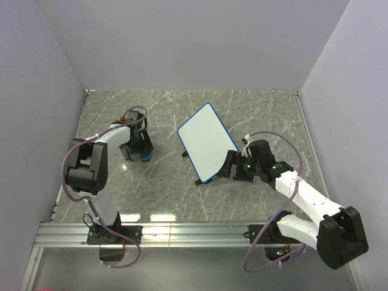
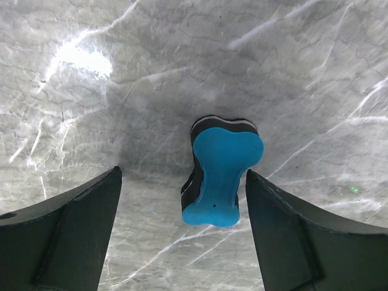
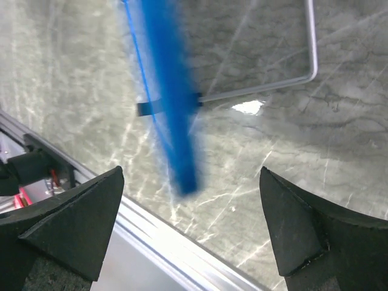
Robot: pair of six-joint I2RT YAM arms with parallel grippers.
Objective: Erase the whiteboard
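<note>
The whiteboard (image 1: pixel 205 140) lies slanted on the grey marble table, right of centre, its face blank white inside a thin blue rim. In the right wrist view its blue rim (image 3: pixel 171 115) shows edge-on and blurred, with a black foot (image 3: pixel 145 109). My right gripper (image 1: pixel 230 165) is open at the board's near right corner; the rim's end sits between its jaws (image 3: pixel 191 173) without touching either. A blue bone-shaped eraser (image 2: pixel 221 176) with a black underside lies on the table. My left gripper (image 2: pixel 183 176) is open and straddles it from above; it also shows in the top view (image 1: pixel 141 155).
An aluminium rail (image 1: pixel 194 233) runs along the table's near edge and shows close in the right wrist view (image 3: pixel 151 236). A thin grey metal bar (image 3: pixel 312 48) lies behind the board. Pale walls close the table on three sides.
</note>
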